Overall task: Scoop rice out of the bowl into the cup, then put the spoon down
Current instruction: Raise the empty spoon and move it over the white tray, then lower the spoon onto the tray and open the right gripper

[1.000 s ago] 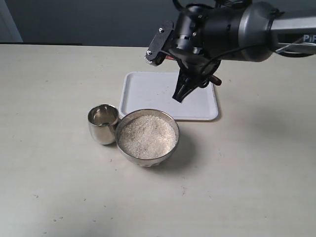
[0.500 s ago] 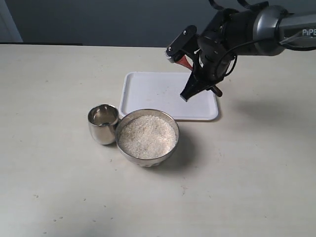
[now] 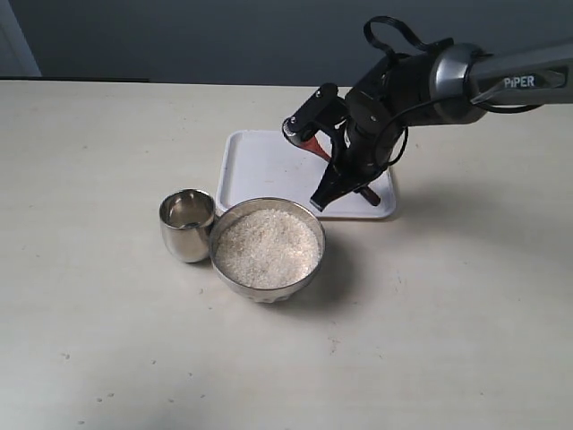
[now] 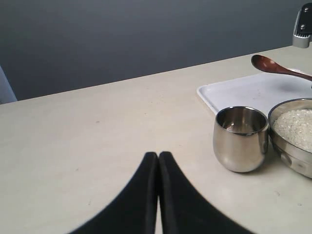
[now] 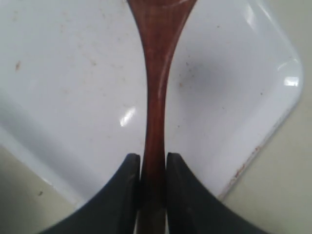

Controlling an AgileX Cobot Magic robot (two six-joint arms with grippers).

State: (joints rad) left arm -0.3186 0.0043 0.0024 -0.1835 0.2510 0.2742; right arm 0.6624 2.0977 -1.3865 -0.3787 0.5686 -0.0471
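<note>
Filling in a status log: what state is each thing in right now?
bowl: upright, full of rice.
cup: upright, no rice visible inside.
spoon: gripped by its handle, above the tray.
right gripper: shut on the spoon.
left gripper: shut, holding nothing.
tray: lying flat.

On my right wrist camera I see the pincer [image 5: 153,162] closed on the spoon [image 5: 155,87]: its two black fingers [image 5: 122,195] press the slim reddish-brown handle from both sides. The handle goes straight away from the camera and becomes wider where the oval part begins, which the frame edge cuts. Under the spoon is the white tray [image 5: 73,87], with small dark specks on it. One rounded corner of the tray is visible, and beyond its rim is the pale bench [image 5: 287,195]. I cannot tell if the spoon touches the tray.
</note>
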